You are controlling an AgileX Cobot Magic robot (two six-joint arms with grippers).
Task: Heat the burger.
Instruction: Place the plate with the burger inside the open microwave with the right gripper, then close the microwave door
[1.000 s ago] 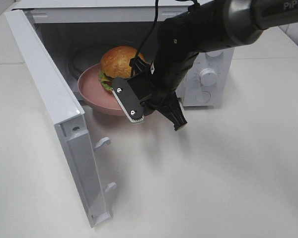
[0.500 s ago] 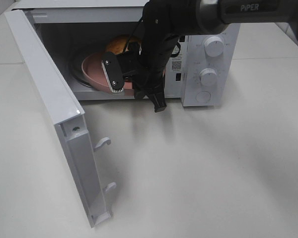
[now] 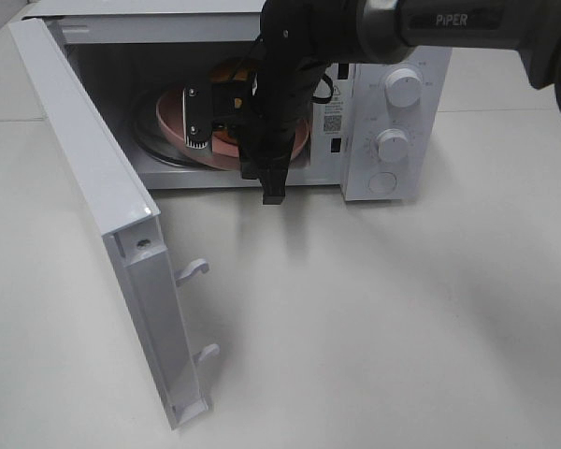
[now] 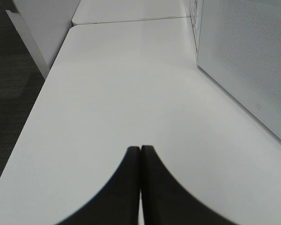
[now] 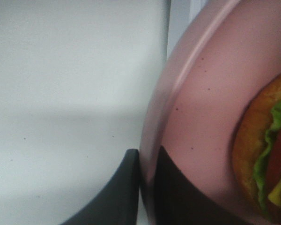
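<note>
R jaws pinch pink plate (image 5: 196,93) rim inside microwave (image 3: 393,94), L jaws pressed together; releasing before plate sits flat could tip burger (image 5: 253,140) off.

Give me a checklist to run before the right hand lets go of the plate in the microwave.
1. Right hand pinching the pink plate at its rim: ok.
2. Burger sitting on the plate: ok.
3. Plate inside the microwave cavity: ok.
4. Plate resting flat on the cavity floor: cannot tell; its underside is hidden.
5. Microwave door swung wide open: ok.
6. Left hand shut, holding nothing: ok.
</note>
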